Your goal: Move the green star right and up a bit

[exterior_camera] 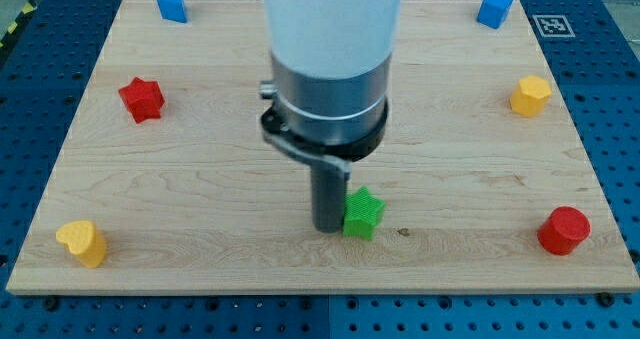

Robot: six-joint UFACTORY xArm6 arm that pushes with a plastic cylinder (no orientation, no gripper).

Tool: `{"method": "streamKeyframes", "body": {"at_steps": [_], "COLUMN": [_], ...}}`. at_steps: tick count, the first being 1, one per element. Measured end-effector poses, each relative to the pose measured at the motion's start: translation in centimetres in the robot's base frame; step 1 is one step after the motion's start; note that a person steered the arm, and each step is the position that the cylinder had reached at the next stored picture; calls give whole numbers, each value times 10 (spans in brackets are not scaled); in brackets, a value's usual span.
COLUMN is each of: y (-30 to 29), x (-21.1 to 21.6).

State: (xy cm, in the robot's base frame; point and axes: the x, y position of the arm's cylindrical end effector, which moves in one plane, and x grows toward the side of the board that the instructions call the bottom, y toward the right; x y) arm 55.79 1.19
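The green star (364,213) lies on the wooden board (200,179) below the middle, a little right of centre. My tip (328,227) stands right against the star's left side, touching or nearly touching it. The arm's white and grey body hangs above the tip and hides the board behind it, up to the view's top.
A blue block (172,4) at top left, another blue block (494,9) at top right. A red star (142,99) at left, a yellow block (82,242) at bottom left. A yellow hexagonal block (531,96) at right, a red cylinder (564,230) at bottom right.
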Motion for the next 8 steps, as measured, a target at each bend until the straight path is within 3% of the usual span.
{"method": "streamKeyframes", "body": {"at_steps": [2,5,6,8], "y": [53,67,70,87], "x": [-1,37,35,-13]}}
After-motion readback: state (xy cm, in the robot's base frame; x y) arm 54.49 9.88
